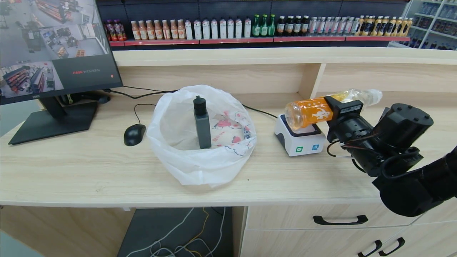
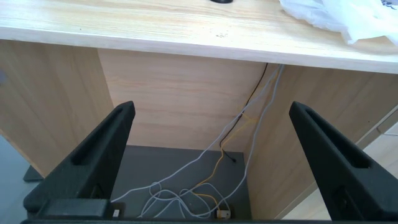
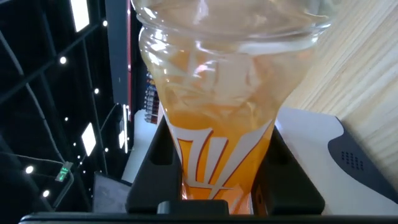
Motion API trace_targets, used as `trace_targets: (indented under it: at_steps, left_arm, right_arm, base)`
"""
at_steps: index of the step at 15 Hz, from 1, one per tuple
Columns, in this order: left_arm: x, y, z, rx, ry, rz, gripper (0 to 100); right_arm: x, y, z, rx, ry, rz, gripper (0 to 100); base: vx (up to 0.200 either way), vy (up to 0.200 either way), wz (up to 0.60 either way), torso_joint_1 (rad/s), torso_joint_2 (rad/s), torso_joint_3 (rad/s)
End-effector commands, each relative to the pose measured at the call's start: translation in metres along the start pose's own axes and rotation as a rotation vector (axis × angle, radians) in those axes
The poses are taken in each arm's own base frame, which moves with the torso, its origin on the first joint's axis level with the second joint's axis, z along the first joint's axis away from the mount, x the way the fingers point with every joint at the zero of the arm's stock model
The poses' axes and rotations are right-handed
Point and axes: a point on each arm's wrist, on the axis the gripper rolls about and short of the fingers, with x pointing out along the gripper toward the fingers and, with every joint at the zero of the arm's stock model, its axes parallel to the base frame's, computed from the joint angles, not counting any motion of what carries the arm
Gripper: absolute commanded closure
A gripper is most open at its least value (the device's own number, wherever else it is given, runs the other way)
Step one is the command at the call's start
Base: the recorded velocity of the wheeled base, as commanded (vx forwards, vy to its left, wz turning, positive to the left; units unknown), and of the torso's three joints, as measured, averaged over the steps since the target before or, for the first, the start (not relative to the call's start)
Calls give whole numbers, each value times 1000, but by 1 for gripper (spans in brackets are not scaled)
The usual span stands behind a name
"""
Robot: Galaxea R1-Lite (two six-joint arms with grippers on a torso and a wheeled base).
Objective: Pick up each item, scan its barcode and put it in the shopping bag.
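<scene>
Orange drink bottle (image 1: pixel 314 113) is held sideways just above the white scanner (image 1: pixel 299 140), clamped by the right gripper (image 1: pixel 335 107); the left gripper (image 2: pixel 211 167) is spread wide below the desk (image 2: pixel 155 25) edge.

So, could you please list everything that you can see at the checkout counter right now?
counter: one, light wood, across the view
shopping bag: one, white, open, mid-counter
dark bottle: one, grey-black, upright inside the shopping bag
mouse: one, black, left of the bag
monitor: one, black, counter's left end
scanner: one, white and grey, right of the bag
drink bottle: one, orange, sideways over the scanner
shelf bottles: many, mixed colours, back shelf
right gripper: one, black, fingers shut on the drink bottle
left gripper: one, black, fingers open, below the counter edge
</scene>
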Motion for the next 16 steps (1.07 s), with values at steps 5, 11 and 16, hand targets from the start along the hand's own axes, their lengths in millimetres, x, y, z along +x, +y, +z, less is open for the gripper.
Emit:
trace_targets:
  at_steps: [5,11,16]
  left_arm:
    - [0,0,0,-1,0,1,0]
    - [0,0,0,-1,0,1,0]
    - [0,0,0,-1,0,1,0]
  right_arm:
    - [-3,3,0,4,3,7,100]
    - [-4,2,-1,17,7,0,100]
    - [-6,5,-7,4,23,7,100]
  base:
    - [0,0,0,0,0,0]
    - [0,0,0,0,0,0]
    - [0,0,0,0,0,0]
